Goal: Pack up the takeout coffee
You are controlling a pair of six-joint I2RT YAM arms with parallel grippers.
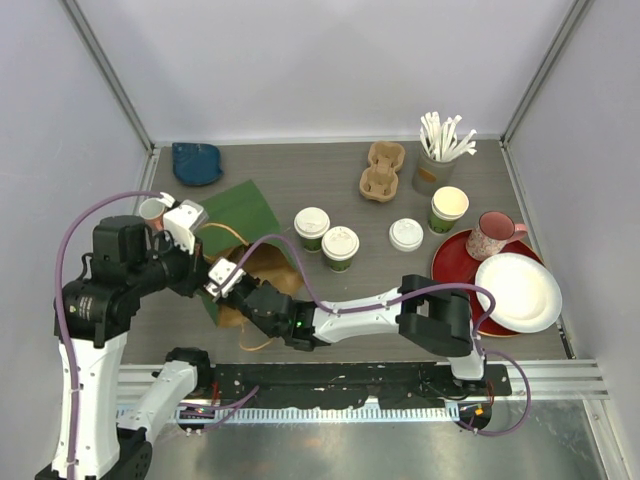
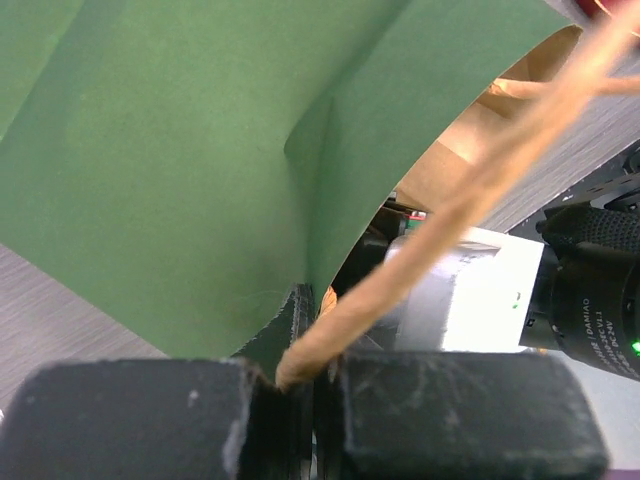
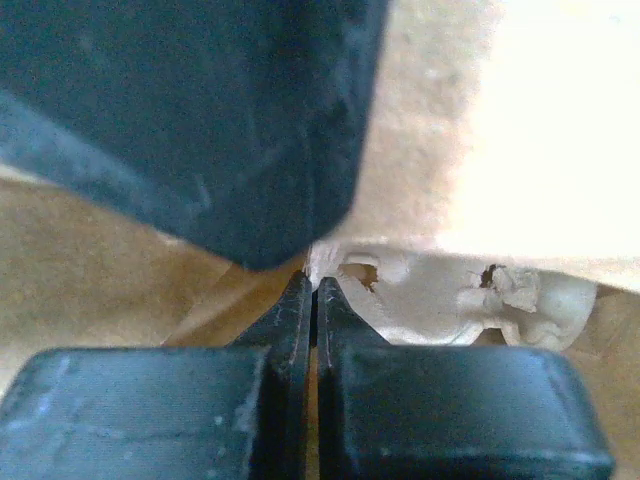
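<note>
Two lidded dark-green cups of takeout coffee [image 1: 311, 228] [image 1: 340, 247] stand mid-table, apart from both arms. A green paper bag [image 1: 240, 212] with a brown inside lies on its side at the left. My left gripper [image 1: 200, 240] [image 2: 305, 335] is shut on the bag's twisted paper handle [image 2: 450, 210], and the green bag wall [image 2: 180, 150] fills its view. My right gripper [image 1: 220, 285] [image 3: 315, 290] reaches into the bag's mouth. It is shut on the thin brown paper edge [image 3: 100, 260] beside a white glue patch [image 3: 450, 295].
A loose white lid [image 1: 406, 234], a lidless green cup stack [image 1: 448, 209], a pink mug [image 1: 490, 235] on a red plate [image 1: 450, 268] and a white plate [image 1: 517, 292] sit right. A cardboard cup carrier [image 1: 382, 170] and stirrer cup [image 1: 435, 160] stand behind. A blue object [image 1: 196, 163] lies back left.
</note>
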